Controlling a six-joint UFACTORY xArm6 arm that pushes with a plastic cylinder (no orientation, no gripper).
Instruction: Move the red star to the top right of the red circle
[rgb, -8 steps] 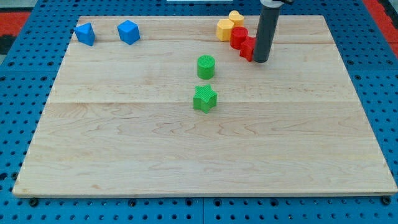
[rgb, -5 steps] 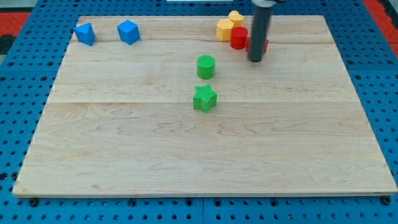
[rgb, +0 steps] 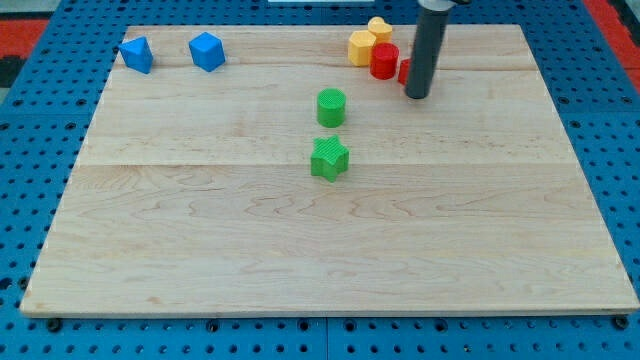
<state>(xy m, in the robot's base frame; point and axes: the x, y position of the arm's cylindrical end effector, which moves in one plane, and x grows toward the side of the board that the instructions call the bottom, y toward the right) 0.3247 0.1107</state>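
Two yellow blocks (rgb: 362, 47) (rgb: 379, 28) crowd red circle (rgb: 384, 61) (touching).

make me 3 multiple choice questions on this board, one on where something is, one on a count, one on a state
1. Where is my tip relative to the red star?
A. just below and right of it
B. far to the view's left
C. above it

2. How many green blocks are there?
A. one
B. two
C. three

3. How much of the red star shows?
A. all of it
B. only a sliver beside the rod
C. none

Key:
1 A, the rod's end sits at the star's lower right.
2 B, the green cylinder and green star.
3 B, the rod covers most of it, right of the red circle.
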